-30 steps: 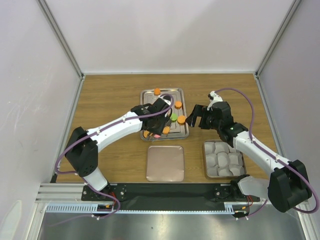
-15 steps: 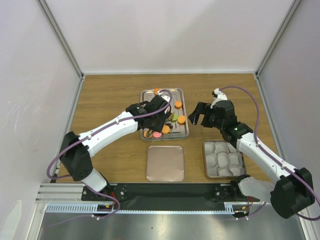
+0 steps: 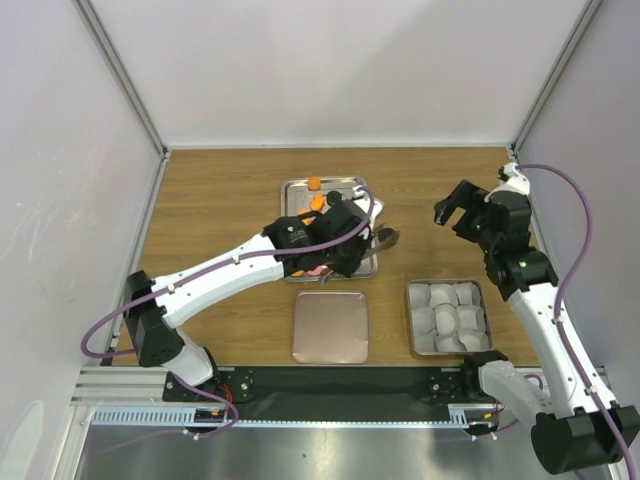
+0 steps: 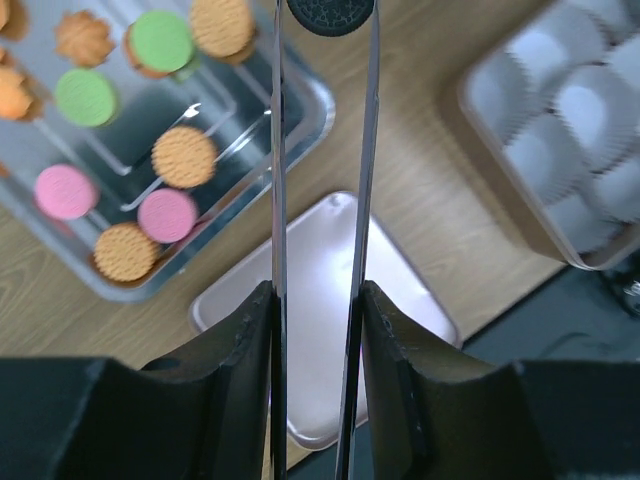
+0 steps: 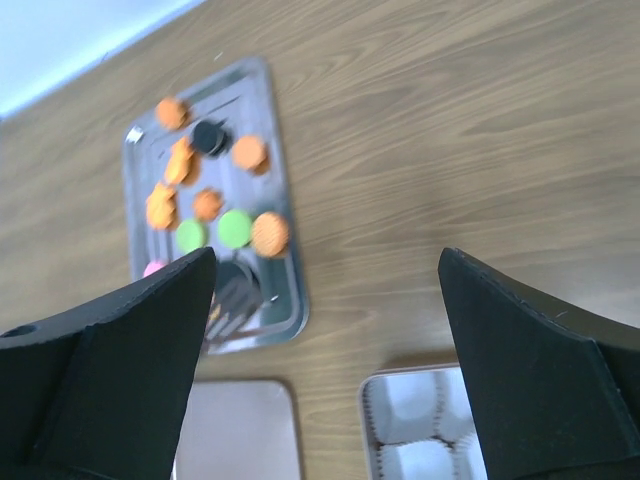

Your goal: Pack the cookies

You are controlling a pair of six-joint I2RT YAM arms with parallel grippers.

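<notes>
Surface (image 3: 220, 200) of brown wood carries everything: a steel tray (image 3: 296, 190) at the centre, a small square box (image 3: 408, 320) of pale paper cups (image 3: 447, 318) near the right arm's base, and a flat square panel (image 3: 330, 328), probably the box's lid, just left of the box. The panel is judged to be laid aside so that the cups are open for filling.

The right end effector (image 5: 325, 262) is raised well apart from the tray, with its jaws spread wide and nothing held. It seems to be kept out of the way so that the left arm's path is not crossed.

The cookies (image 4: 185, 157), orange, pink and green, are spread loose in the tray. One black cookie (image 4: 330, 12) is pinched between the long thin tips of the left end effector (image 3: 386, 238), which is closed narrowly on it. It is held past the tray's right rim, over bare wood, between tray and box. A paper cup is judged to be its destination.
</notes>
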